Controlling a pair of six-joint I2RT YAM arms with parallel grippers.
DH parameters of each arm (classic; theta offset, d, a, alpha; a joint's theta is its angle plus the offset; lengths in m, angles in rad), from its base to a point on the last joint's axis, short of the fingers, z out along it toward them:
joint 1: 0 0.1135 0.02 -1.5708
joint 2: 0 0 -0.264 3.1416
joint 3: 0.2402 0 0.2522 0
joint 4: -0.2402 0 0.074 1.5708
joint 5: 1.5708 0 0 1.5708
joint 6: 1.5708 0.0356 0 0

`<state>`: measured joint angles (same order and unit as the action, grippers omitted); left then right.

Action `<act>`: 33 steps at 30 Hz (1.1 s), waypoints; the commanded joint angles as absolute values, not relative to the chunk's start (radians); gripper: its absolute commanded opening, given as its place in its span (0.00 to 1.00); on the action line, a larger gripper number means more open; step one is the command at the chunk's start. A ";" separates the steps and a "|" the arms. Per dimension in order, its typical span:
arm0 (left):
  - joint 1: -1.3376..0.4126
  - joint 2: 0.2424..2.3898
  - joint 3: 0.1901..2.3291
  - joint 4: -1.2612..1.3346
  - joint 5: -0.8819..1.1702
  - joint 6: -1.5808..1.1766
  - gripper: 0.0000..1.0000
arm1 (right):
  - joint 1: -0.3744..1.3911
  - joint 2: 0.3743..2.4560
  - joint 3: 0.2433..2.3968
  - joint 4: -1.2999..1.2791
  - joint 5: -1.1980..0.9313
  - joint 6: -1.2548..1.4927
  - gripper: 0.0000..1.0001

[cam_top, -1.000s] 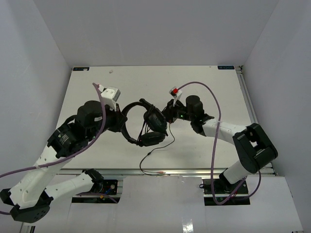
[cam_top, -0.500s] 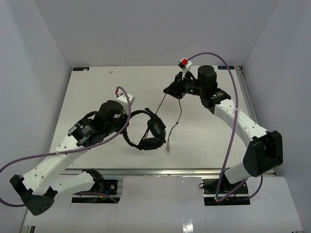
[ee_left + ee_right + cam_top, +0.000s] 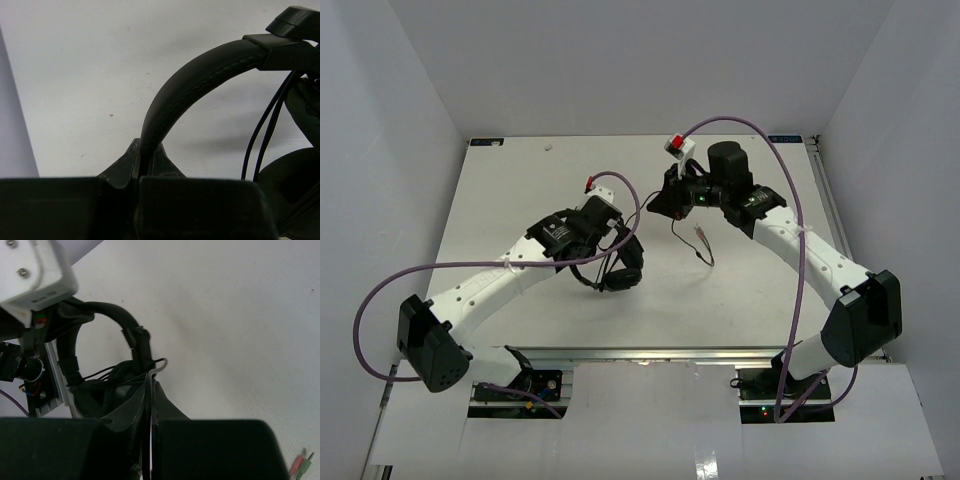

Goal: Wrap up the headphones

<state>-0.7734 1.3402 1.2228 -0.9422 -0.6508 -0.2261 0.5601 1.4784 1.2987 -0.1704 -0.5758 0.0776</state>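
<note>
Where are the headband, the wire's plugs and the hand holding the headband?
headband (image 3: 200, 75): left wrist view, middle of its padded curve.
wire's plugs (image 3: 299, 462): right wrist view, the coloured tips.
left gripper (image 3: 146, 155): left wrist view, between its fingertips, shut on the headband.

Bright, even light from above; soft, faint shadows lie on the white desk (image 3: 520, 180). Both wrist views are dimmer, their near fingers (image 3: 200, 210) dark and blurred.

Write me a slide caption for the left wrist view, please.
Left claw shut on the padded headband of the black over-ear headphones, their thin dark cable hanging beside an earcup.
</note>
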 commanded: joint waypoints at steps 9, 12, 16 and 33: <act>-0.702 1.441 1.412 -0.919 -0.783 -0.453 0.00 | 0.804 1.274 1.020 0.124 -0.461 0.197 0.08; -0.684 1.410 1.423 -0.892 -0.763 -0.486 0.00 | 0.891 1.255 0.948 0.187 -0.408 0.211 0.08; -0.677 1.341 1.399 -0.840 -0.712 -0.516 0.00 | 0.971 1.258 0.859 0.291 -0.336 0.235 0.08; -0.672 0.992 1.175 -0.629 -0.467 -0.668 0.00 | 1.151 1.407 0.674 0.623 -0.099 0.227 0.12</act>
<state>-0.6817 1.0875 1.1800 -0.7732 -0.5379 -0.5854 1.1227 1.3887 0.7077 0.5059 -0.1457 0.2425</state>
